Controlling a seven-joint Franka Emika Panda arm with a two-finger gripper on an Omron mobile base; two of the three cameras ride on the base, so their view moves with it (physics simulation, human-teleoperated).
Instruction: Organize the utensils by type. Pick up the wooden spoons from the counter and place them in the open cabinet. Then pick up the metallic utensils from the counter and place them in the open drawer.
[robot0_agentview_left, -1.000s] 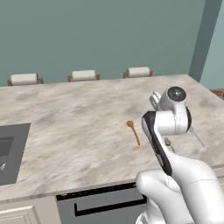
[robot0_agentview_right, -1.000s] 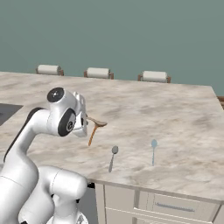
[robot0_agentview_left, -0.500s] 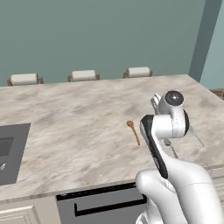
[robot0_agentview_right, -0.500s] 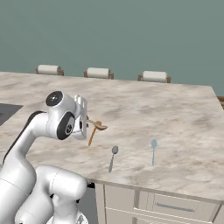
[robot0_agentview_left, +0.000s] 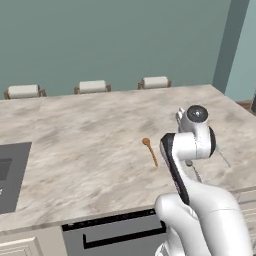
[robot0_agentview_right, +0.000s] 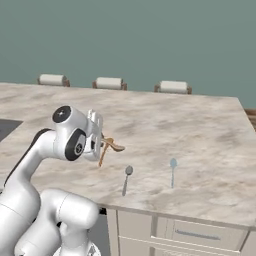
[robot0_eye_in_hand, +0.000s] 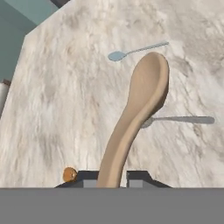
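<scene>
My gripper (robot0_agentview_right: 103, 144) is shut on the handle of the pale tan wooden spoon (robot0_eye_in_hand: 148, 87), which it holds above the counter (robot0_agentview_left: 75, 135) with the bowl pointing away from the hand. The darker orange-brown wooden spoon (robot0_agentview_left: 150, 150) lies on the stone just below and beside the hand, its bowl (robot0_eye_in_hand: 69, 174) peeking out by my left fingertip (robot0_eye_in_hand: 83, 177). Two metal spoons (robot0_agentview_right: 126, 179) (robot0_agentview_right: 172, 170), one grey and one pale blue, lie to the right, near the counter's front edge. The open cabinet and open drawer are out of view.
Three pale seat backs (robot0_agentview_right: 109, 82) line the counter's far edge against a teal wall. A dark sink (robot0_agentview_left: 10, 175) is set into the counter at the left. Below the front edge are a dark appliance front (robot0_agentview_left: 120, 232) and a shut drawer front (robot0_agentview_right: 187, 233).
The hand has drifted slightly to the right with the pale tan spoon in it. The spoons on the counter have not moved.
</scene>
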